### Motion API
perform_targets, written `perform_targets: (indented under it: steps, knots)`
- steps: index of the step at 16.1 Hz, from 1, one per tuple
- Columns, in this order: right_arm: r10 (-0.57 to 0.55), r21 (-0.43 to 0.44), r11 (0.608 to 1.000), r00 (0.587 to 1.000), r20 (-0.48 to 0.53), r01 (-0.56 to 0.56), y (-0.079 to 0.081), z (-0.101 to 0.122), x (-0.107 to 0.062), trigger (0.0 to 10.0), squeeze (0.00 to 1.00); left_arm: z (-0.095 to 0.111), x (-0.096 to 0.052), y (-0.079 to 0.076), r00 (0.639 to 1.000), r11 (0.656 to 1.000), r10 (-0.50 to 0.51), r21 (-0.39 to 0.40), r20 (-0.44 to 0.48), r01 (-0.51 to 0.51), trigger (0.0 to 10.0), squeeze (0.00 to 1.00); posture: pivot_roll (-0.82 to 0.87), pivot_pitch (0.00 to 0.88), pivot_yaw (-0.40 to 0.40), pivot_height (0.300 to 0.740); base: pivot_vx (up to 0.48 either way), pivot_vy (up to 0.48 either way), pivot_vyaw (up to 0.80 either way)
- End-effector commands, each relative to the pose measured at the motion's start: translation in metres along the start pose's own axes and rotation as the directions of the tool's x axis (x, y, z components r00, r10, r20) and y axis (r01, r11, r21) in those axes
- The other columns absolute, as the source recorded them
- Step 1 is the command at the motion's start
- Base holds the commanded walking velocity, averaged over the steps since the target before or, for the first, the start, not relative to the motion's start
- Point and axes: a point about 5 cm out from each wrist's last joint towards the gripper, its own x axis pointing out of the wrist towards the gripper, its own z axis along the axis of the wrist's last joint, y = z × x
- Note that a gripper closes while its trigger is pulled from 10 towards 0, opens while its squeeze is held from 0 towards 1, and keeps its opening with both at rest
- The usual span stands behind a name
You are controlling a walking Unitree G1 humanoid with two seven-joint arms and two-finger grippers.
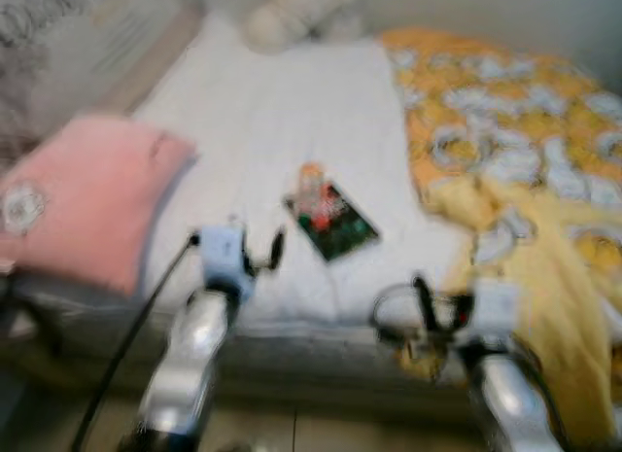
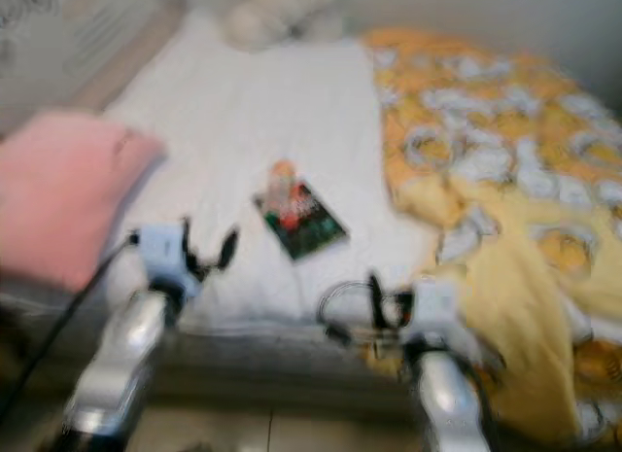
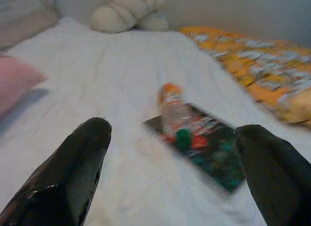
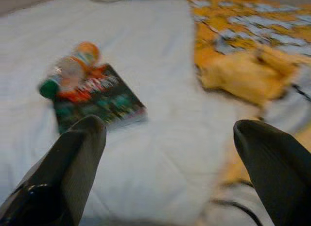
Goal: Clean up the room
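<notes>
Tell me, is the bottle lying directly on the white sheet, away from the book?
No, the bottle lies on top of the dark book, which rests on the white sheet.

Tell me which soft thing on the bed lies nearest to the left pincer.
The pink pillow, beside the left pincer; the yellow patterned blanket and white plush toy lie farther.

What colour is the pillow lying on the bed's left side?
Pink. The pillow shows best in the left eye view, though blurred.

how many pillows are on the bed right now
1. The pink pillow lies on the bed's left side, by the left gripper. Blur may hide others near the plush toy at the head.
</notes>
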Motion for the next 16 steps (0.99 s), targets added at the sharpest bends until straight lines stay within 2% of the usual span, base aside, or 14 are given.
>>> perform_targets:
  steps: [1, 3, 6, 9, 11, 13, 15, 16]
  knots:
    - [-0.035, -0.035, 0.999, 0.999, 0.017, 0.035, -0.009, 0.003, -0.001, 10.0, 0.0, 0.011, 0.002, -0.014, 0.995, 0.996, -0.079, -0.039, 0.058, 0.081, 10.0, 0.0, 0.08, 0.0, -0.029, 0.74, 0.0, 0.0, 0.0]
    - [-0.022, -0.052, 0.998, 0.999, 0.048, 0.025, -0.004, 0.006, 0.001, 10.0, 0.0, 0.017, 0.006, -0.018, 0.986, 0.989, -0.145, -0.025, 0.087, 0.148, 10.0, 0.0, 0.07, 0.0, -0.023, 0.74, 0.444, 0.0, 0.0]
    - [-0.017, -0.052, 0.998, 0.998, 0.055, 0.02, -0.002, 0.005, 0.006, 10.0, 0.0, 0.021, 0.02, -0.019, 0.98, 0.984, -0.176, -0.009, 0.091, 0.177, 10.0, 0.0, 0.06, 0.0, -0.016, 0.74, 0.48, 0.0, 0.0]
    - [-0.019, -0.059, 0.998, 0.998, 0.058, 0.023, -0.003, 0.004, 0.006, 10.0, 0.0, 0.019, 0.026, -0.02, 0.979, 0.982, -0.185, -0.009, 0.084, 0.187, 10.0, 0.0, 0.04, 0.0, -0.011, 0.74, 0.48, 0.0, 0.0]
    - [-0.018, -0.062, 0.998, 0.998, 0.057, 0.022, -0.003, 0.002, 0.005, 10.0, 0.0, 0.017, 0.03, -0.018, 0.983, 0.986, -0.168, -0.006, 0.071, 0.169, 10.0, 0.0, 0.04, 0.0, -0.011, 0.74, 0.48, 0.0, 0.0]
    - [-0.009, -0.074, 0.997, 0.999, 0.047, 0.012, -0.003, 0.0, 0.002, 10.0, 0.0, 0.016, 0.041, -0.004, 0.993, 0.995, -0.099, -0.011, 0.069, 0.1, 10.0, 0.0, 0.02, 0.0, -0.016, 0.74, 0.48, 0.0, 0.0]
    - [-0.006, -0.08, 0.997, 0.999, 0.041, 0.01, -0.004, -0.001, 0.0, 10.0, 0.0, 0.018, 0.045, -0.001, 0.993, 0.996, -0.09, 0.013, 0.07, 0.09, 10.0, 0.0, 0.02, 0.0, -0.019, 0.74, 0.461, 0.0, 0.0]
    - [-0.005, -0.089, 0.996, 1.0, 0.031, 0.008, -0.007, -0.001, -0.004, 10.0, 0.0, 0.021, 0.053, 0.007, 0.996, 0.998, -0.059, 0.029, 0.072, 0.057, 10.0, 0.0, 0.0, 0.0, -0.036, 0.74, 0.465, 0.0, 0.0]
